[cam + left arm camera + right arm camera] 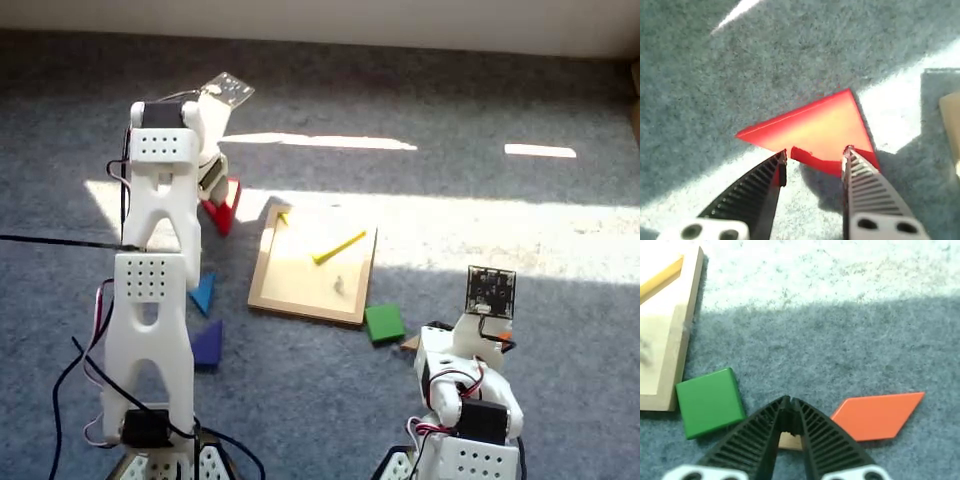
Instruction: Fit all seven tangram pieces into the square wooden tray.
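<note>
A red triangle [815,130] lies on the grey carpet just left of the square wooden tray [268,268]. My left gripper [815,152] is half open down at carpet level, fingertips at the triangle's near edge. A long yellow piece [338,247] lies inside the tray, with a small yellow bit [283,213] at its far left corner. My right gripper [790,401] is shut with nothing in it, low over the carpet between a green square [710,402] and an orange parallelogram [877,415]. A small tan piece [790,441] peeks out beneath its fingers.
A blue triangle [204,293] and a purple piece [208,343] lie beside the left arm [150,300], left of the tray. The green square [384,322] sits at the tray's near right corner. Sunlit carpet stretches to the right of the tray.
</note>
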You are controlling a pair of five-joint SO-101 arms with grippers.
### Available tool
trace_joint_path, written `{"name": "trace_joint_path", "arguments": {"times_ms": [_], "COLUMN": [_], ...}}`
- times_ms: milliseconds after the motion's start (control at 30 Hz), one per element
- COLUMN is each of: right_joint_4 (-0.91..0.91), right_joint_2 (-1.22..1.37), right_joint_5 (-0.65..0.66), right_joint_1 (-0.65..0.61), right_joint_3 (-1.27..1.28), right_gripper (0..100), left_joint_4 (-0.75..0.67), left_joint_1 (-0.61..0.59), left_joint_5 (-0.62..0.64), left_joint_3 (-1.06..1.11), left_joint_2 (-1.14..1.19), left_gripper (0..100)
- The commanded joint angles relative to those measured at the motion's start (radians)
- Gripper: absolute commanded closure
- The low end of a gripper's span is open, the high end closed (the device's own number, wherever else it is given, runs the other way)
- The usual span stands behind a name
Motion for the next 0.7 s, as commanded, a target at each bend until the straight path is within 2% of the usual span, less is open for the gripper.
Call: {"name": "trace_joint_path", "arguments": {"times_ms": [0,200,333,533,667], "right_joint_4": [-0.022,-0.022,-0.022,-0.022,-0.022], "right_joint_2": [-0.012,-0.012,-0.012,-0.012,-0.012], "right_joint_5": [0.012,0.012,0.012,0.012,0.012], "right_joint_1": [0.012,0.012,0.012,0.012,0.012], "right_joint_3": [0.131,0.131,0.131,0.131,0.131], "right_gripper": [99.4,99.4,99.4,99.4,99.4], "left_joint_4": [0.014,0.009,-0.008,-0.222,-0.364], "left_joint_1": [-0.013,0.044,0.081,0.096,0.099], "left_joint_5": [-0.071,-0.074,0.020,0.186,0.354], "left_joint_3": [0.193,0.404,0.415,0.460,0.466], "left_joint_2": [-0.154,-0.417,-0.513,-0.473,-0.369], "left_gripper": [82,82,82,82,82]}}
